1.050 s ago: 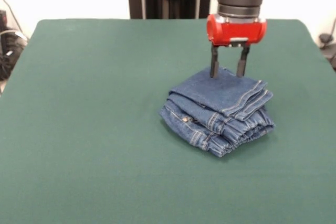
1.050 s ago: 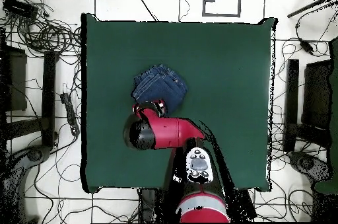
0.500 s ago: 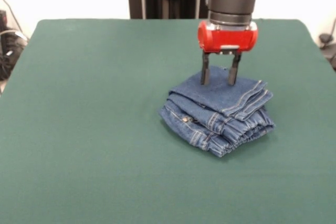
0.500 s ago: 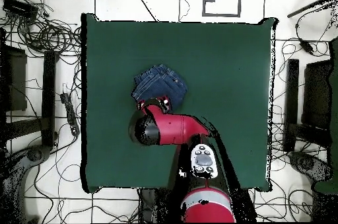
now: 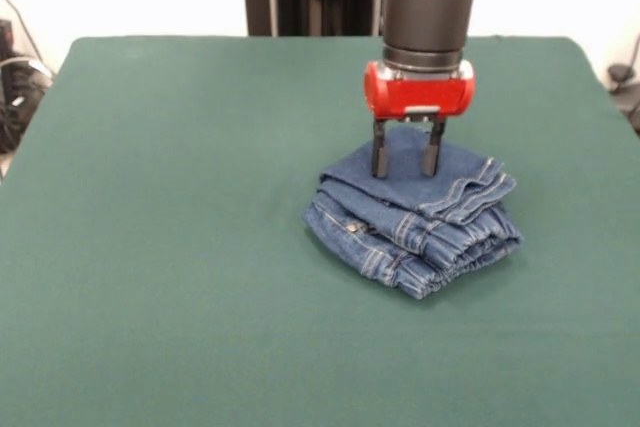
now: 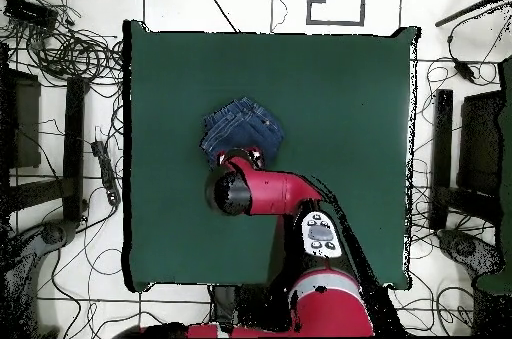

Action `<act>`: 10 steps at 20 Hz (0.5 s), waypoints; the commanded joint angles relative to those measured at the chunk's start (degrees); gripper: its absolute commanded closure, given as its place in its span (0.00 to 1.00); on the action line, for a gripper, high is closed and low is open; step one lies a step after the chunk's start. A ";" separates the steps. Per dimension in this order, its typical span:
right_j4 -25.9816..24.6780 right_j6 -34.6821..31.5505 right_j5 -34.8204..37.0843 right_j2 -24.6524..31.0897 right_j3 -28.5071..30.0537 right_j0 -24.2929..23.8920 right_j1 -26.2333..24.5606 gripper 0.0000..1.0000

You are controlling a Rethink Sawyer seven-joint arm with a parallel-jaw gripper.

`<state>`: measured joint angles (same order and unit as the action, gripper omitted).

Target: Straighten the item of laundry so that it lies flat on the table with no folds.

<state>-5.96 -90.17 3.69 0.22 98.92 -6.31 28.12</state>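
The item of laundry (image 5: 420,217) is a small pair of blue jeans folded into a thick stack of several layers, right of the table's middle in the front view. From overhead the jeans (image 6: 241,127) lie left of centre. My gripper (image 5: 403,167) stands open, fingers pointing straight down, its tips touching the top layer at the stack's far edge. Nothing is between the fingers. From overhead the red arm covers the gripper (image 6: 236,160) and the near edge of the jeans.
The dark green table (image 5: 180,247) spreads wide on every side of the jeans. Cables and dark stands (image 6: 60,75) lie on the floor around the table (image 6: 340,85) in the overhead view.
My gripper has moved left and toward the camera in the front view, coming lower over the stack's top layer. The jeans have barely shifted.
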 commanded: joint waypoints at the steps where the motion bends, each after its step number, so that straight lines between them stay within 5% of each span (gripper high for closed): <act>1: 2.29 -6.34 9.85 7.53 -1.96 -0.78 -5.74 0.00; 10: 0.11 -5.92 6.03 8.41 -2.19 -2.23 -7.56 0.00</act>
<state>-5.97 -90.17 4.79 1.90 97.53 -8.02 26.81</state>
